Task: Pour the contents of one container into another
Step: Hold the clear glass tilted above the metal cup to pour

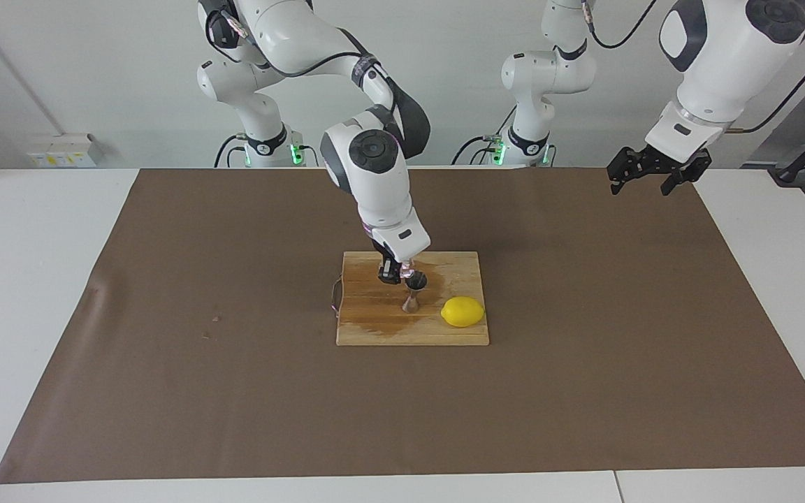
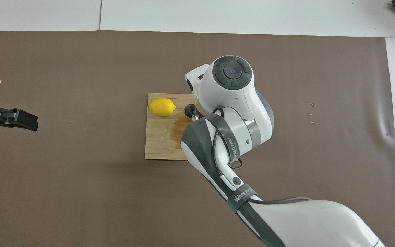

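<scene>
Right gripper [image 1: 398,274] is clamped on the little glass cup [image 1: 406,266], tipped right over the jigger [image 1: 413,293] beside the lemon [image 1: 462,311] so it pours in; left gripper [image 1: 649,172] waits, open.

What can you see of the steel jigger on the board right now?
The jigger is a small shiny steel double cone with a narrow waist, standing upright on the wooden cutting board, beside the lemon and toward the right arm's end from it. Its open mouth faces up and looks dark inside. A darker patch marks the board around its foot. The right tool holds the tiny clear glass cup just over its rim; whether they touch cannot be told.
</scene>
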You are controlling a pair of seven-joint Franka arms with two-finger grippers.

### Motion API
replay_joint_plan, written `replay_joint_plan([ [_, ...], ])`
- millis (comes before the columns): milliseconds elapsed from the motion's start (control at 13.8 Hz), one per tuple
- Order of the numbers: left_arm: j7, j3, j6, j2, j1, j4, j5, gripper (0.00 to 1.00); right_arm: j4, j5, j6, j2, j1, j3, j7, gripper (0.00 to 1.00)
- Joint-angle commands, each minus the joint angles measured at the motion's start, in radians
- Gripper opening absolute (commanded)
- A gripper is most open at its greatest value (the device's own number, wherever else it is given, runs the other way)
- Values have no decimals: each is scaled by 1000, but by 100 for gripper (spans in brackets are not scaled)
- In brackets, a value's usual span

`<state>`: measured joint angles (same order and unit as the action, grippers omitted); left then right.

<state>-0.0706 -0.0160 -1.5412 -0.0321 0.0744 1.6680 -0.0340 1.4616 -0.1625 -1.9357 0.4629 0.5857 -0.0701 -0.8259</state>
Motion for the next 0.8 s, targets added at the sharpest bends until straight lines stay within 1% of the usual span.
replay_joint_plan([
  [0, 0, -7, 1, -25, 4, 25, 9, 100, -37, 34, 20, 17, 0, 4, 36, 0],
  [435, 0, -7, 1, -23, 4, 25, 9, 100, -37, 47, 26, 17, 0, 1, 57, 0],
  [726, 0, -7, 0, -23, 4, 24, 10, 100, -37, 54, 52, 13, 2, -5, 65, 0],
])
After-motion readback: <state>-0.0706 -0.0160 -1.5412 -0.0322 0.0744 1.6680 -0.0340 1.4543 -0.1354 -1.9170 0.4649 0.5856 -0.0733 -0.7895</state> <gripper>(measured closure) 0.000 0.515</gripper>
